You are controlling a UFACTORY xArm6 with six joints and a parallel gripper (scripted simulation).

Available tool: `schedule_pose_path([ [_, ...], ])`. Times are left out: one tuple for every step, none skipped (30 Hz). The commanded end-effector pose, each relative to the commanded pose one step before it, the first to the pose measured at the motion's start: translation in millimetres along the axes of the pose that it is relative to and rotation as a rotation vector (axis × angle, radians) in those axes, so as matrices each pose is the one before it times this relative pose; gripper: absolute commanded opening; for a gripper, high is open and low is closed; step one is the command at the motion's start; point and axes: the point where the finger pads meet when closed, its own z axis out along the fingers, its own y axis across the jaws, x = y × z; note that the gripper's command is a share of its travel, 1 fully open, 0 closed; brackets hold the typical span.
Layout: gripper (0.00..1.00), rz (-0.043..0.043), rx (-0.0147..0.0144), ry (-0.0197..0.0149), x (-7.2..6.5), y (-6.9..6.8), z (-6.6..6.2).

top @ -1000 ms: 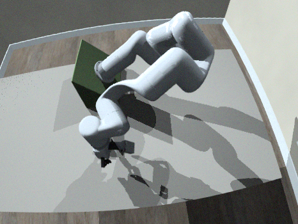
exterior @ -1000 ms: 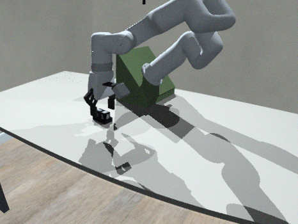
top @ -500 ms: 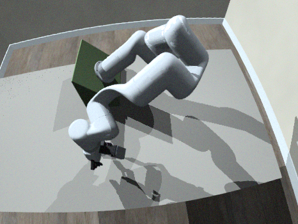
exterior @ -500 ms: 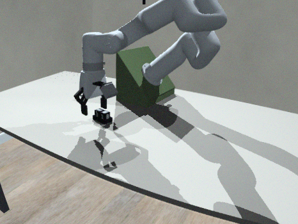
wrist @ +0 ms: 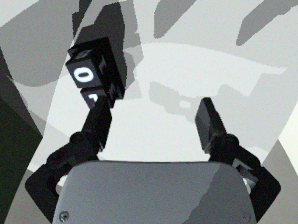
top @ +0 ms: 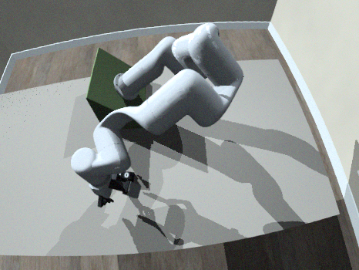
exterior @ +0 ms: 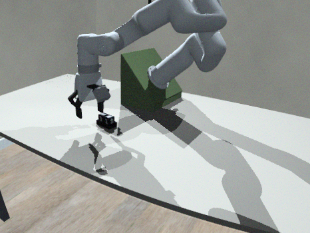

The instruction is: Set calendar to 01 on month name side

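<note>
The calendar is a small black tray (exterior: 111,127) with two black cubes (exterior: 106,120) (wrist: 94,73) (top: 125,177) standing side by side in it on the white table. In the wrist view one cube shows a white 0. The digit of the cube beside it is partly hidden behind my left finger. My gripper (exterior: 89,108) (wrist: 154,107) (top: 110,193) is open and empty. It hangs a little above the table, off to one side of the cubes. One fingertip is close above the nearer cube, and nothing lies between the fingers.
A green wedge-shaped block (exterior: 140,80) (top: 105,82) stands on the table behind the calendar, with the arm's links passing over it. The table's curved front edge (exterior: 83,173) is near. Arm shadows fall across the top.
</note>
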Motion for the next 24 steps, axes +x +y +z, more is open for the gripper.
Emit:
schedule_pose_path([
  [1.0, 0.01866, -0.00244, -0.0003, -2.25, 3.43, -1.29],
  [1.0, 0.01983, 0.0, 0.0, -0.82, 0.56, 0.0],
  [1.0, 0.0246, 0.0, 0.0, -1.01, 0.72, 0.0],
  [1.0, 0.02284, 0.0, 0.0, -1.82, 1.36, 0.0],
  [1.0, 0.0, 0.0, 0.0, -6.26, 4.91, 0.0],
  [1.0, 0.0, 0.0, 0.0, -5.04, 3.96, 0.0],
  [1.0, 0.0, 0.0, 0.0, -3.32, 2.6, 0.0],
  [1.0, 0.0, 0.0, 0.0, -1.52, 1.18, 0.0],
  [1.0, 0.0, 0.0, 0.0, -0.26, 0.2, 0.0],
  [1.0, 0.00103, 0.0, 0.0, -0.04, 0.03, 0.0],
  [1.0, 0.0, 0.0, 0.0, 0.0, 0.0, 0.0],
  [1.0, 0.0, 0.0, 0.0, 0.0, 0.0, 0.0],
  [1.0, 0.00604, 0.0, 0.0, -0.24, 0.19, 0.0],
  [1.0, 0.01322, 0.0, 0.0, -0.52, 0.42, 0.0],
  [1.0, 0.02011, 0.0, 0.0, -0.78, 0.64, 0.0],
  [1.0, 0.02494, 0.0, 0.0, -0.96, 0.81, 0.0],
  [1.0, 0.02194, 0.0, 0.0, -1.95, 1.75, 0.0],
  [1.0, 0.0, 0.0, 0.0, -5.79, 5.42, 0.0],
  [1.0, 0.0, 0.0, 0.0, -4.57, 4.29, 0.0],
  [1.0, 0.0, 0.0, 0.0, -2.97, 2.78, 0.0],
  [1.0, 0.0, 0.0, 0.0, -1.35, 1.26, 0.0],
  [1.0, 0.0, 0.0, 0.0, -0.23, 0.21, 0.0],
  [1.0, 0.0, 0.0, 0.0, 0.0, 0.0, 0.02],
  [1.0, 0.0, 0.0, 0.0, 0.0, 0.0, 0.12],
])
